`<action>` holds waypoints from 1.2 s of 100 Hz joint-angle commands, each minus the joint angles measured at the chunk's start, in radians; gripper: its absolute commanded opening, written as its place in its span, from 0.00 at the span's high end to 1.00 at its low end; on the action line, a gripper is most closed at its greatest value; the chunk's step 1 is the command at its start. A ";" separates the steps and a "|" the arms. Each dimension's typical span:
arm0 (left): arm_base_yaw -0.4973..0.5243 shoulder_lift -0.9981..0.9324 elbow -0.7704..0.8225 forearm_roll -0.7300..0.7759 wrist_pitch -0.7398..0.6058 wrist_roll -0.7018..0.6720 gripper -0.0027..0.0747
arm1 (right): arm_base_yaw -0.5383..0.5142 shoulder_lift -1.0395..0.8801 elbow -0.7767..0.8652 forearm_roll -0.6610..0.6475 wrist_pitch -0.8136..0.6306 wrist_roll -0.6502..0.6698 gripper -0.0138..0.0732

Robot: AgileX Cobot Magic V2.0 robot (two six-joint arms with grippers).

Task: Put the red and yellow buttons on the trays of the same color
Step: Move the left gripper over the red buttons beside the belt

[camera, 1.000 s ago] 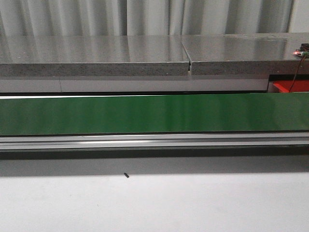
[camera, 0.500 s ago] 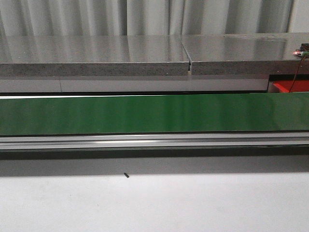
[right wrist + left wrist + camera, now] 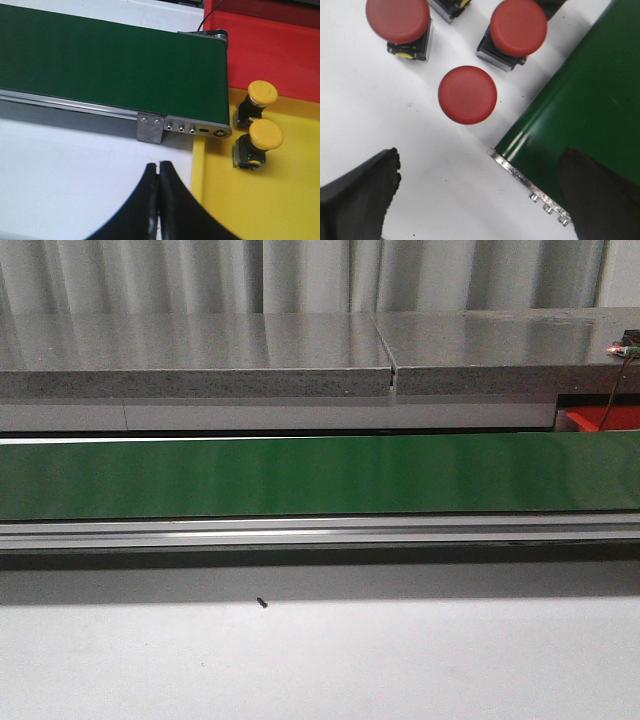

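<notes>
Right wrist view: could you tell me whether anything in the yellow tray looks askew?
No: both yellow buttons in the yellow tray stand upright, near the green belt end. Nothing looks damaged.

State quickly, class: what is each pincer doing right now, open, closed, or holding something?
Left pincer: open, holding nothing, above a red button.
Right pincer: closed, empty, beside the yellow tray.

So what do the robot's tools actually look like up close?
Only the fingertips show. The left tool has two matte black, thick, blunt-edged fingers. The right tool has two black, smooth, curved fingers tapering toward their tips. No cables, markings or arm bodies are visible.
</notes>
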 commanded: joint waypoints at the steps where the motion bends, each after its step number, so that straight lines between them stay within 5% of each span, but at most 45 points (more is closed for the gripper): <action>1: 0.021 -0.012 -0.032 -0.001 -0.043 -0.049 0.17 | -0.008 0.005 -0.024 0.000 -0.064 -0.001 0.92; 90: 0.064 0.169 -0.036 -0.056 -0.172 -0.080 0.22 | -0.008 0.005 -0.024 0.000 -0.064 -0.001 0.92; 100: 0.064 0.177 -0.036 -0.056 -0.199 -0.078 0.30 | -0.008 0.005 -0.024 0.000 -0.064 -0.001 0.92; 120: 0.062 0.181 -0.036 -0.056 -0.232 -0.076 0.60 | -0.008 0.005 -0.024 0.000 -0.064 -0.001 0.92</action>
